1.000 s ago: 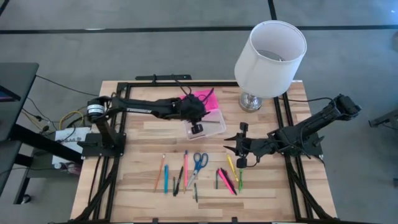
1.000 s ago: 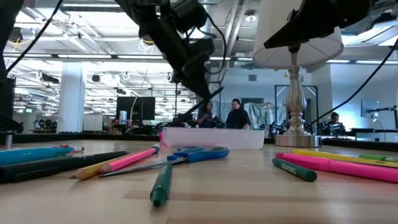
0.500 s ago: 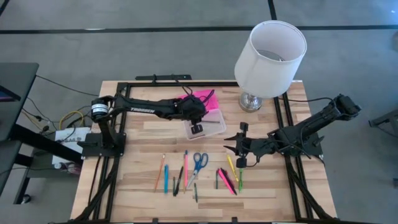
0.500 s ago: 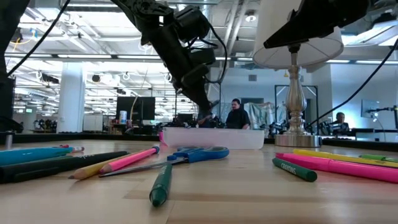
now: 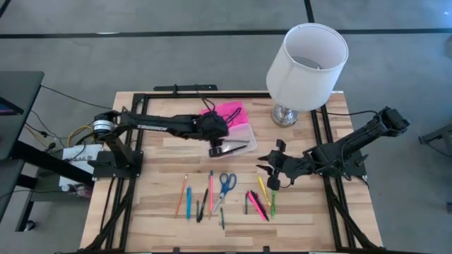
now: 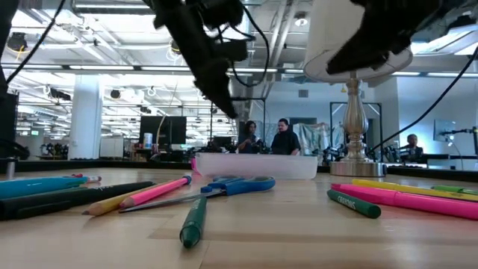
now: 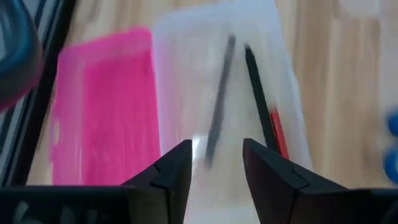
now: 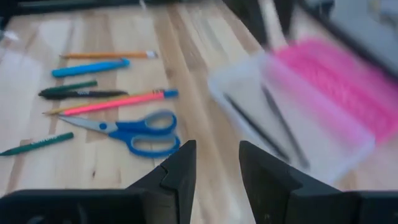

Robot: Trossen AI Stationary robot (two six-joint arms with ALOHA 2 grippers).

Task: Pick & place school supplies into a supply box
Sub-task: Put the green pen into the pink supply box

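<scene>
The counter [image 5: 296, 212] carries a lamp [image 5: 307, 60] at far right; a high swing of either arm could knock it over; the box [image 5: 236, 140] sits far of centre, pink lid [image 5: 229, 113] folded back, dark pens [image 7: 252, 87] inside; the left claw [image 5: 215, 148] hovers over it, fingers parted and empty, and a low exit could drag the light box; the right claw [image 5: 272, 169], also parted and empty, waits above the near row, where the scissors [image 5: 226, 182] and pencils [image 5: 187, 194] lie close enough for a double pinch.

Two pens [image 7: 249, 93] lie in the supply box [image 5: 236, 139] (its lid [image 5: 227, 113] behind it); scissors [image 5: 226, 183] and loose pens [image 5: 258, 204] lie before it, lamp [image 5: 305, 60] to its right.
</scene>
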